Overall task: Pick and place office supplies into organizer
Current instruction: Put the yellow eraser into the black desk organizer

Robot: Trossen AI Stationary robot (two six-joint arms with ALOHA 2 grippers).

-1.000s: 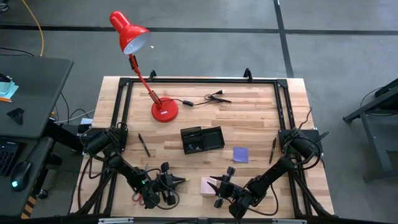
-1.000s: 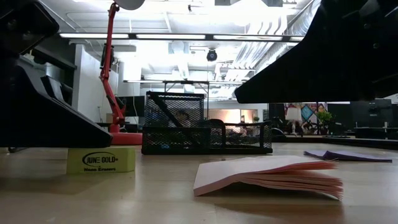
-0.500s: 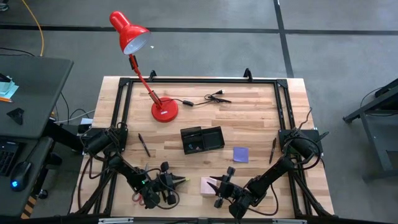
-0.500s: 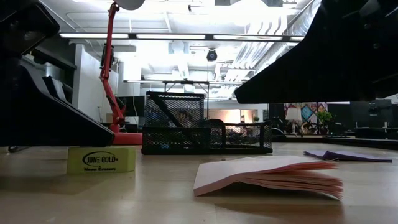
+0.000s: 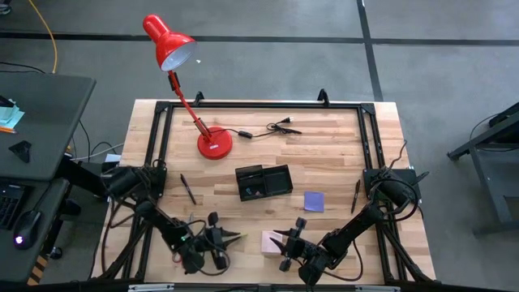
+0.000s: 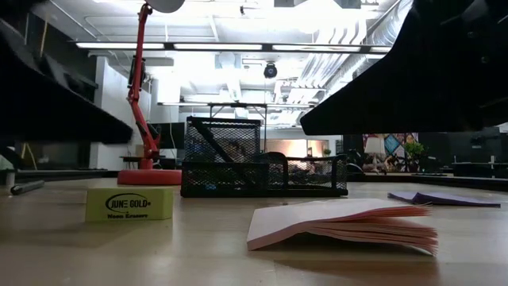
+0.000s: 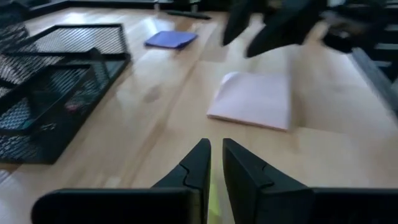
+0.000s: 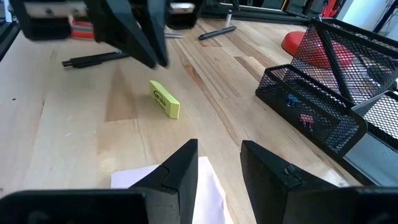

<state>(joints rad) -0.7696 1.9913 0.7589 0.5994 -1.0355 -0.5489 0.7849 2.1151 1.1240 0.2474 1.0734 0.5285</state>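
The black mesh organizer (image 5: 263, 182) stands mid-table. A pale pink pad (image 5: 268, 242) lies near the front edge, its sheets fanned up (image 6: 341, 221). A purple pad (image 5: 314, 201) lies right of the organizer. One black pen (image 5: 187, 188) lies at the left and another (image 5: 355, 196) at the right. A yellow eraser (image 6: 128, 204) stands on its long edge on the wood. My left gripper (image 7: 216, 146) hovers above the eraser with a narrow gap between its fingers and nothing in it. My right gripper (image 8: 219, 149) is open above the pink pad's near corner, clear of it.
A red desk lamp stands on its base (image 5: 212, 144) at the far left. A black cable with a plug (image 5: 272, 128) lies beside it. A black frame (image 5: 259, 104) runs around the tabletop. Bare wood lies between the organizer and the two grippers.
My left gripper has risen off the table beside the yellow eraser. In the low view its dark body now hangs well above the eraser. The eraser has stayed where it was.
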